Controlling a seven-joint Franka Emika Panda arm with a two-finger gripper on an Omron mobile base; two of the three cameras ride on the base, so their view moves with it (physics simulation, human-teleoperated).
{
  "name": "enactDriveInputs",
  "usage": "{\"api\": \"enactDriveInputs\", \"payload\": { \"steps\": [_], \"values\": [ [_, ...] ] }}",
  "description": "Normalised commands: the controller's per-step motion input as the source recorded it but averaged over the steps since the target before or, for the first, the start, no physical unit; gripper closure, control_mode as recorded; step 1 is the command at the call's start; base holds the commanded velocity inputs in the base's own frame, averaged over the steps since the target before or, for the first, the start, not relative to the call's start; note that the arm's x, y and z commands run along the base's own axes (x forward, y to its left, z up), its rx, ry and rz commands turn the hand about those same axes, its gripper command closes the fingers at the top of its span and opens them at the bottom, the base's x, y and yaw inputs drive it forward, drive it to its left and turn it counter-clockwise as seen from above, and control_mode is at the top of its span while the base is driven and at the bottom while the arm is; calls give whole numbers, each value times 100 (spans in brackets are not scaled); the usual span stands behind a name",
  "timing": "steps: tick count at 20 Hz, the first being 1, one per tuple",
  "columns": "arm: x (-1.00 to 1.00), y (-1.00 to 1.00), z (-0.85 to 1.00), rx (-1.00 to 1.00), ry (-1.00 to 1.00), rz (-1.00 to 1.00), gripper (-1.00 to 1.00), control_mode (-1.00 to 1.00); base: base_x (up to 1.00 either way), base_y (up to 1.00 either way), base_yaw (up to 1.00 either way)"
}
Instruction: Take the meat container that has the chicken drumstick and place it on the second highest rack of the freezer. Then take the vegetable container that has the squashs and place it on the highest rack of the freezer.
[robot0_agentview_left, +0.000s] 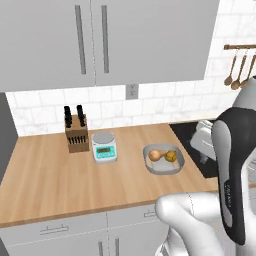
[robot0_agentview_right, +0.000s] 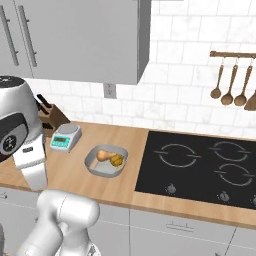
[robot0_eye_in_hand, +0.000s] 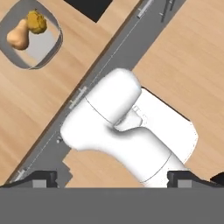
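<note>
Pale wooden counter running under grey wall cabinets and a white tiled backsplash. Near the middle of it, a shallow grey rounded-square vegetable container, standing flat, also seen from the right base view and in the top left corner of the hand view. Inside the container, small tan-necked yellow-orange squashs, lying side by side and touching: a paler pear-shaped one and a bumpier, deeper yellow one just beside it. Left of the container, a white kitchen scale with a teal front panel, and beyond that a wooden knife block with black handles, close to the backsplash. Right of the container, a black glass cooktop with ring markings set into the counter, with wooden spoons on a wall rail above it. Tool held high, well apart from the container, looking down over the counter edge and the grey drawer fronts. Dark fingertips standing far apart at the bottom of the hand view, wide, nothing between them.
</note>
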Motion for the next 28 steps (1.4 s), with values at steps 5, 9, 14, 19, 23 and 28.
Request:
{"api": "enactDriveInputs", "payload": {
  "steps": [5, 9, 14, 19, 23, 28],
  "values": [
    [100, -19, -73, 11, 7, -15, -100, -100, 0, 0, 0],
    [100, -1, -58, 0, 2, -22, -100, -100, 0, 0, 0],
    [95, -1, -66, 0, 1, -28, -100, -100, 0, 0, 0],
    [55, -15, -71, 0, 0, -22, -100, -100, 0, 0, 0],
    [57, -18, -67, 0, 2, -14, -100, -100, 0, 0, 0],
    [76, -5, -45, 0, 1, -9, -100, -100, 0, 0, 0]
  ]
}}
